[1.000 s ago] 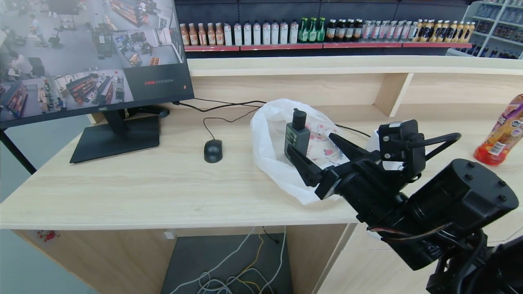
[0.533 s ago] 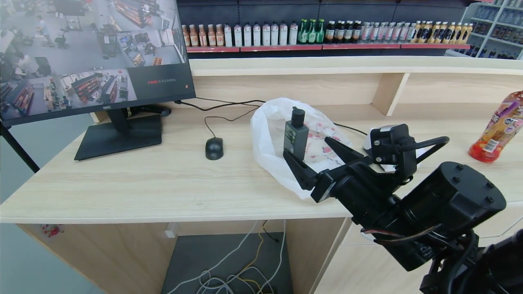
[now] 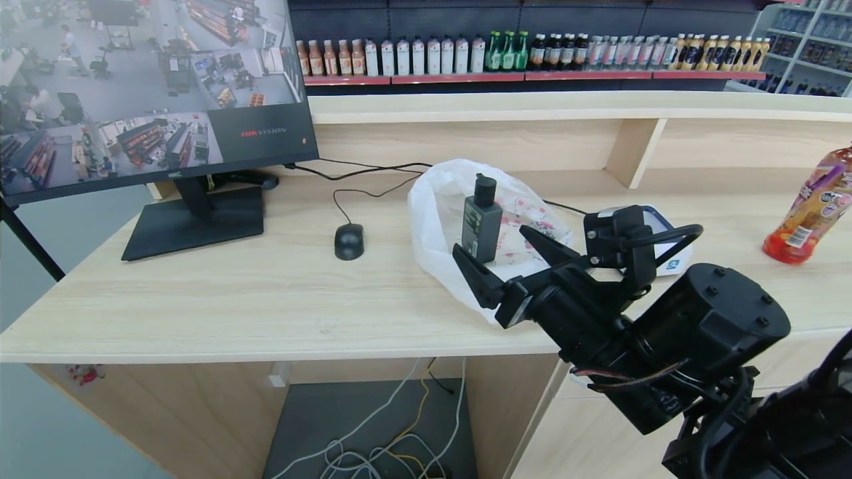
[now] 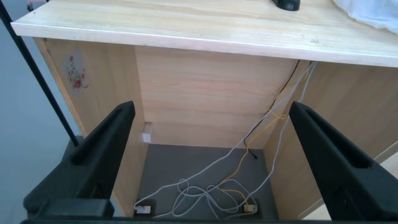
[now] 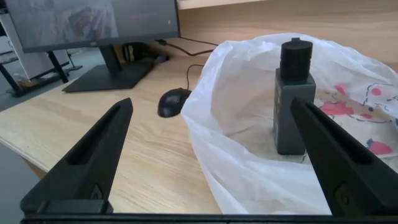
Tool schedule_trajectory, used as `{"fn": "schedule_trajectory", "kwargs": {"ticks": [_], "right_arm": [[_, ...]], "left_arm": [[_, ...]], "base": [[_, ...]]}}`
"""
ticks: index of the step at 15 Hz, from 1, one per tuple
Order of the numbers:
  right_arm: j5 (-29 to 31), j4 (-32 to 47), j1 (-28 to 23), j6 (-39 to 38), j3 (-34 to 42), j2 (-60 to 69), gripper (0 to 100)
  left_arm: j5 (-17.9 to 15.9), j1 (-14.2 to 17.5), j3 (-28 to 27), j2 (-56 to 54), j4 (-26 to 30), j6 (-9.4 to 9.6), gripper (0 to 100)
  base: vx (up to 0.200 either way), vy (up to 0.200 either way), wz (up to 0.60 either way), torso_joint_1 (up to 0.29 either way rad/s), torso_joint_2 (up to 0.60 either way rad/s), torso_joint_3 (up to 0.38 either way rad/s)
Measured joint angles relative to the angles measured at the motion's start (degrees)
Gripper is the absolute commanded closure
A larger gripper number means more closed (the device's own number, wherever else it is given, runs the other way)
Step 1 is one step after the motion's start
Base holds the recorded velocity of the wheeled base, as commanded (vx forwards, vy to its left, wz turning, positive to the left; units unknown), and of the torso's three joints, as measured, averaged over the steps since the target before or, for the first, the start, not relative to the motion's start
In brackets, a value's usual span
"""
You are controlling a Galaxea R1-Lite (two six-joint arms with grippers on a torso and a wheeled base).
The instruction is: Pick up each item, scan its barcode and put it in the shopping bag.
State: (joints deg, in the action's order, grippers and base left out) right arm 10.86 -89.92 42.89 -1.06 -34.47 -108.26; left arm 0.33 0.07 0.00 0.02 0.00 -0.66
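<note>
A white plastic shopping bag (image 3: 439,219) (image 5: 249,118) lies open on the wooden counter (image 3: 266,293). Inside it a dark grey bottle (image 3: 481,219) (image 5: 294,99) with a black cap stands upright. My right gripper (image 3: 509,256) (image 5: 214,162) is open just in front of the bag, its fingers pointing at the bottle with nothing between them. An orange drink bottle (image 3: 813,206) leans at the counter's far right. A white and blue box (image 3: 665,249) lies behind the right wrist. My left gripper (image 4: 217,168) is open in front of the counter's edge, facing the cabinet underneath.
A monitor (image 3: 146,93) on a black stand sits at the back left, a black mouse (image 3: 349,241) (image 5: 174,101) with its cable left of the bag. A raised shelf (image 3: 566,106) runs along the back. Loose cables (image 4: 217,193) lie under the counter.
My right gripper has moved left and slightly closer to the bag, still open. The white and blue box behind it now shows more. The head view shifted slightly.
</note>
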Motion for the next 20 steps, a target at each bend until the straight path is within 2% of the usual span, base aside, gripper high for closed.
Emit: {"fn": "schedule_trajectory", "kwargs": {"ticks": [11,20], "right_arm": [[0.0,0.0,0.0,0.0,0.4,-0.2,0],[0.0,0.0,0.4,0.2,6.7,5.8,0]], "left_arm": [[0.0,0.0,0.0,0.0,0.0,-0.29,0],[0.0,0.0,0.0,0.0,0.0,-0.51,0]], "base": [[0.000,-0.200,0.00,0.003,0.00,0.004],[0.000,-0.200,0.00,0.003,0.00,0.002]]}}
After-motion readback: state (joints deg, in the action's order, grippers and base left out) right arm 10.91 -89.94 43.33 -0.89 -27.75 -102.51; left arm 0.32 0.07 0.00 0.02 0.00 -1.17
